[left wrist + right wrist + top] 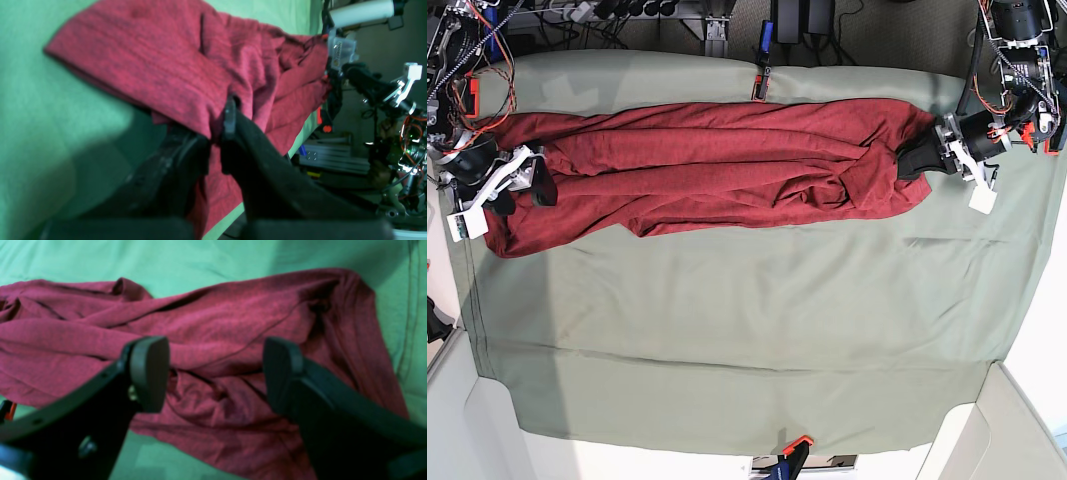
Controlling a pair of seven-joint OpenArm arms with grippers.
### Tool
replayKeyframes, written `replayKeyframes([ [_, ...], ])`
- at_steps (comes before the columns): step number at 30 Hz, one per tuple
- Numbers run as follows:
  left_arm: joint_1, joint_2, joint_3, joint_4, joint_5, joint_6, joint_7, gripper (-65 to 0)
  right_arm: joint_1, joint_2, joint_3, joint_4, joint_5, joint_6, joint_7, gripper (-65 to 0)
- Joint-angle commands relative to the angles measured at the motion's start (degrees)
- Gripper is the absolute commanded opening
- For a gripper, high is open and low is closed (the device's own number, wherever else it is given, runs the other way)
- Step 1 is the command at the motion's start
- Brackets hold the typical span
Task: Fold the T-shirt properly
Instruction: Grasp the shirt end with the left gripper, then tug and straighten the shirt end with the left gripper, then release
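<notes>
Fabric of the T-shirt (717,160) is stretched in a long rumpled band across the far part of the green table cloth (747,330), end to end between the two arms. At the base view's left, the right gripper (535,182) is held over the shirt's end with its fingers (148,373) spread wide and nothing clamped between them. At the right end, the left gripper (217,133) is closed on a bunched fold of the cloth. Spreading out appears to be the step in hand. A matching pinch by the open gripper is likely called for next, so the band can be flattened.
</notes>
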Motion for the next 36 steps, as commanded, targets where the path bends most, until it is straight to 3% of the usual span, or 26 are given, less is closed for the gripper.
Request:
replayKeyframes([
  [1, 0.59, 2.51, 1.64, -0.44, -0.87, 1.47, 4.11, -65.0, 0.59, 0.63, 0.26, 1.07, 0.92, 0.04, 0.96, -21.7],
  [9, 0.61, 2.10, -4.07, 7.30, 0.55, 1.47, 5.28, -65.0, 0.59, 0.66, 0.26, 1.07, 0.90, 0.04, 0.96, -21.7],
  [15, 0.72, -1.51, -6.19, 14.71, 3.96, 1.47, 5.28, -65.0, 0.61, 0.66, 0.26, 1.07, 0.90, 0.04, 0.98, -21.7],
  [23, 0.70, -4.50, -6.19, 15.10, 10.47, 1.47, 1.44, -65.0, 0.61, 0.66, 0.26, 1.07, 0.90, 0.04, 1.27, -21.7],
  [30, 0.57, -9.11, -6.19, 15.10, 23.63, 1.47, -8.07, -65.0, 0.61, 0.66, 0.26, 1.07, 0.90, 0.04, 1.36, -21.7],
  [36, 0.92, -9.38, -6.03, 15.08, 21.49, 1.47, -6.36, -65.0, 0.61, 0.63, 0.26, 1.07, 1.66, 0.04, 1.62, -21.7],
])
